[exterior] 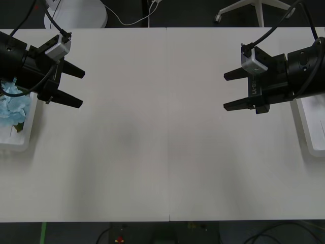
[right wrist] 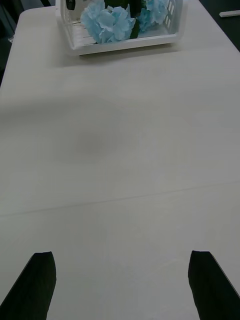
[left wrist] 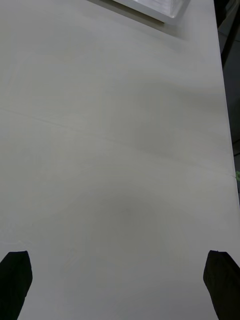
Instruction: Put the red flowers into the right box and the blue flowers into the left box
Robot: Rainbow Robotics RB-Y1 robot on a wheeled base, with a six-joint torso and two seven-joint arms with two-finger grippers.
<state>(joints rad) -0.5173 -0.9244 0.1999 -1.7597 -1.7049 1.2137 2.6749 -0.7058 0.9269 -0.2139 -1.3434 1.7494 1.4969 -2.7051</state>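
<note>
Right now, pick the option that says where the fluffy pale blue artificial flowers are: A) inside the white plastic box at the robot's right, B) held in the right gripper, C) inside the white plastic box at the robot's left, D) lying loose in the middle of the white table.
C: the pale blue flowers lie inside the left box, beside the open left gripper.

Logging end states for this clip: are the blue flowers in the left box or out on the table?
In. The blue flowers lie inside the left box, within its rim; both grippers, left and right, are open over bare table.
</note>
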